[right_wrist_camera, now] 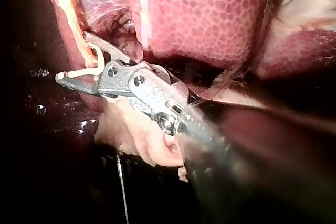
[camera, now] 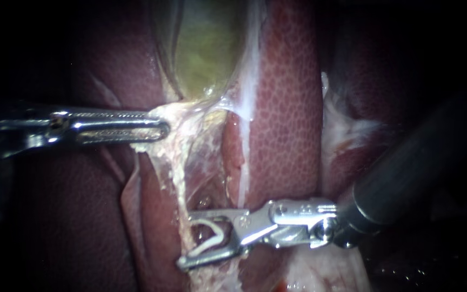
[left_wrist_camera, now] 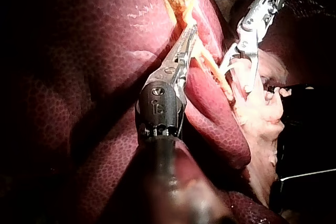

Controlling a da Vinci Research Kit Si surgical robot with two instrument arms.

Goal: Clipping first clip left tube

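My left instrument (camera: pixel 160 128) comes in from the left, its jaws shut on pale tissue just below the green gallbladder (camera: pixel 206 48). From there a thin pale tube (camera: pixel 178 178) runs down. My right instrument (camera: pixel 187 240) comes in from the right with its jaws standing apart on either side of this tube. They hold a white clip (camera: pixel 217 235) between them, and the clip is still spread. The right wrist view shows the same clip (right_wrist_camera: pixel 90 71) in the jaws (right_wrist_camera: pixel 73 56) beside the yellowish strand (right_wrist_camera: pixel 73 19). In the left wrist view, my left jaws (left_wrist_camera: pixel 188 38) pinch the strand, with the right jaws (left_wrist_camera: pixel 236 80) beyond.
Dark red mottled liver (camera: pixel 287 108) lies on both sides of the stretched strand. A white membrane (camera: pixel 247 92) runs down the liver next to the gallbladder. Pale fatty tissue (camera: pixel 341 130) sits to the right, behind my right shaft (camera: pixel 406 178).
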